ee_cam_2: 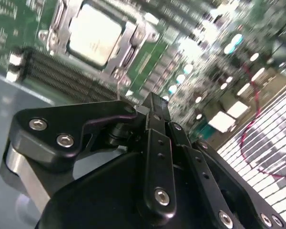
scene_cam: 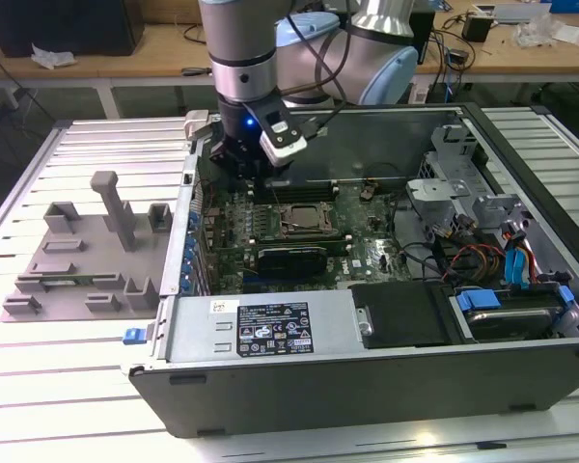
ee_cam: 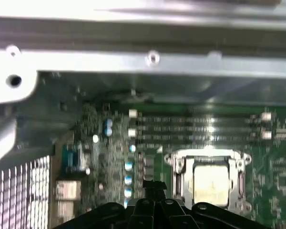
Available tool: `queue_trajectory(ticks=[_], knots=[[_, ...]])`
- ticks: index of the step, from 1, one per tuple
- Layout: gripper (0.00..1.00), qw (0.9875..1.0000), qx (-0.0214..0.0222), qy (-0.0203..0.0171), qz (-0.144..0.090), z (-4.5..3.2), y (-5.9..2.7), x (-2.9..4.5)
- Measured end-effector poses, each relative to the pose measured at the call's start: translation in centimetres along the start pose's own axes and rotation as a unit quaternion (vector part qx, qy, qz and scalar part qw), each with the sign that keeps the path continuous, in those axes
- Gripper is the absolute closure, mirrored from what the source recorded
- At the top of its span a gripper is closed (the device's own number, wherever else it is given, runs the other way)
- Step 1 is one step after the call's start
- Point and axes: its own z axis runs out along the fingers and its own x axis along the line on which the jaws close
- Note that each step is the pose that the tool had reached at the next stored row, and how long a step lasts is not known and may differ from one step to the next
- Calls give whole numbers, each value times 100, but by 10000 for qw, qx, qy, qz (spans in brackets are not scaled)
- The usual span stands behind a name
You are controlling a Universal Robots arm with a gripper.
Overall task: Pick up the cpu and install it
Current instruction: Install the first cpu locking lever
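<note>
The cpu (ee_cam_2: 93, 33) lies flat inside the metal-framed socket (ee_cam_2: 128, 45) on the green motherboard, its pale silver top facing up. It is also seen in the first wrist view, cpu (ee_cam: 210, 180) inside the socket frame (ee_cam: 178, 164). My gripper (ee_cam_2: 155, 102) hangs above the board, off to one side of the socket, with its black fingers pressed together and nothing between them. In the exterior view the gripper (scene_cam: 246, 178) is over the back left part of the open computer case, toward the exterior view's left of the socket (scene_cam: 304, 217).
Memory slots (ee_cam: 200, 129) run beside the socket, near the case wall (ee_cam: 152, 67). A black card (scene_cam: 289, 258) sits in front of the socket. Drive cage and cables (scene_cam: 502, 251) fill the case's right side. A grey fixture tray (scene_cam: 87, 251) lies left of the case.
</note>
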Motion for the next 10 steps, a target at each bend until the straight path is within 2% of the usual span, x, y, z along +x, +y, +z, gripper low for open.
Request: queue_trajectory(ticks=[1,2,3,4,7,8,10], knots=[[89,9999,-152,-5,7,0,0,6],[89,9997,-256,-7,12,-1,0,10],[89,9995,-321,-8,14,-1,0,11],[89,9989,-476,-12,21,0,0,13],[89,9979,-651,-15,30,-1,0,14],[89,9977,-673,-15,31,-1,0,14],[89,9977,-682,-15,31,-1,1,14]])
